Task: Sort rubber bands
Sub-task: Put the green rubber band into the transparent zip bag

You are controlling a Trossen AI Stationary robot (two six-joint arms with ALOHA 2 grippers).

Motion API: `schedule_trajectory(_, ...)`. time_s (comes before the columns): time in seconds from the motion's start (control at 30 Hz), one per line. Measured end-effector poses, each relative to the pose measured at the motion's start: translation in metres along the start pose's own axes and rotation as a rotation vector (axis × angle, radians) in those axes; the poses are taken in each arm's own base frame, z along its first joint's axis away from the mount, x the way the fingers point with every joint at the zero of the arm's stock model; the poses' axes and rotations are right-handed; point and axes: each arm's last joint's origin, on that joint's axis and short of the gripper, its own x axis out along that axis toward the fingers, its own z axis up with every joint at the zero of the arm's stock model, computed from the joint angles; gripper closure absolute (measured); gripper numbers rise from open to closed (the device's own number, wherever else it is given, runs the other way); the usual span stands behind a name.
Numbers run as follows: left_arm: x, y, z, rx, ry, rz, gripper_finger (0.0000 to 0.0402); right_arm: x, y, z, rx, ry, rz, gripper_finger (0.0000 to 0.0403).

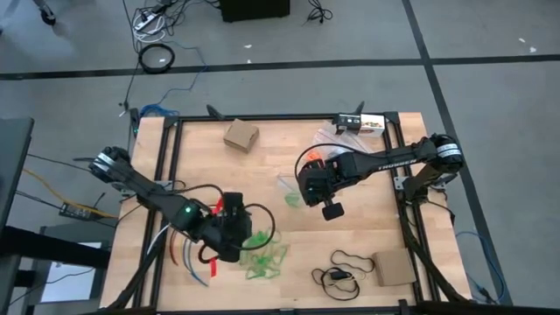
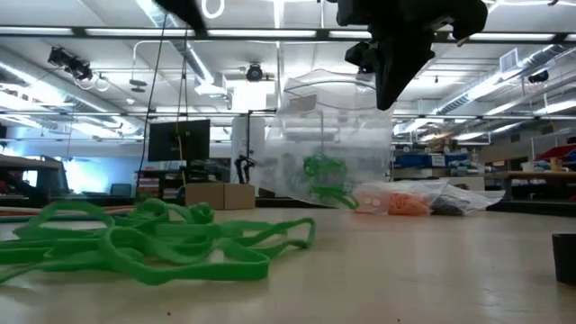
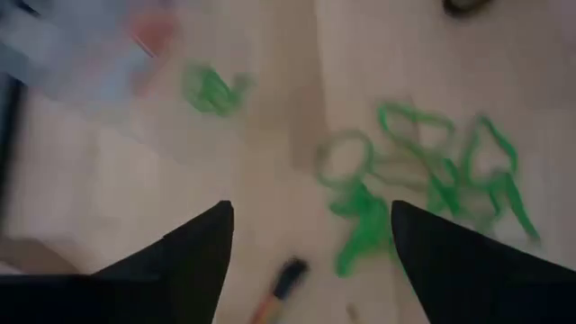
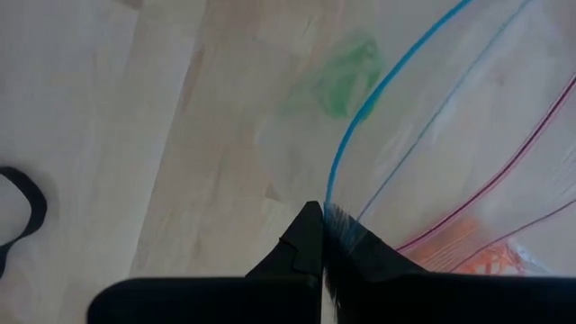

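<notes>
A loose heap of green rubber bands (image 1: 262, 254) (image 2: 153, 238) (image 3: 423, 171) lies on the table near its front edge. My left gripper (image 1: 234, 227) (image 3: 310, 220) hovers open just left of the heap, with nothing between its fingers. My right gripper (image 1: 308, 191) (image 4: 321, 225), mid-table, is shut on a clear zip bag (image 2: 324, 135) that holds a small clump of green bands (image 2: 324, 184) (image 4: 346, 76). Orange bands (image 1: 319, 156) (image 2: 405, 202) lie in another clear bag behind it. My right gripper pinches the clear bag's top edge at its blue zip strip (image 4: 335, 193) between its two fingers. The fingers come from above, pointing steeply down. The bag hangs below them, and its lower end with the green bands reaches down to the table.
A small cardboard box (image 1: 241, 136) stands at the far left. A flat cardboard piece (image 1: 394, 267) and a thin black cord loop (image 1: 346, 262) lie near the front right. Red and orange cables (image 1: 197, 254) curve beside my left arm. A bag with dark contents (image 2: 454, 200) lies by the orange one.
</notes>
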Motion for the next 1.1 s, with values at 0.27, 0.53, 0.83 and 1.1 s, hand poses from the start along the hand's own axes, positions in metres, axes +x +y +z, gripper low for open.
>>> schedule_trajectory(0.27,0.058,-0.024,-0.055,-0.113,0.061,-0.215,0.0141,0.000,0.000,0.000,0.000,-0.003,-0.001,0.0403)
schedule_trajectory(0.53,0.088,-0.028,-0.100,-0.255,0.100,-0.269,0.0175,0.000,0.000,0.000,-0.001,-0.003,0.000,0.0403)
schedule_trajectory(0.83,0.101,-0.032,-0.118,-0.277,0.106,-0.307,0.0201,0.000,0.000,0.001,0.000,-0.010,-0.002,0.0403)
schedule_trajectory(1.1,0.117,-0.042,-0.120,-0.192,0.133,-0.253,0.0279,0.000,0.000,0.001,0.004,-0.018,0.014,0.0403)
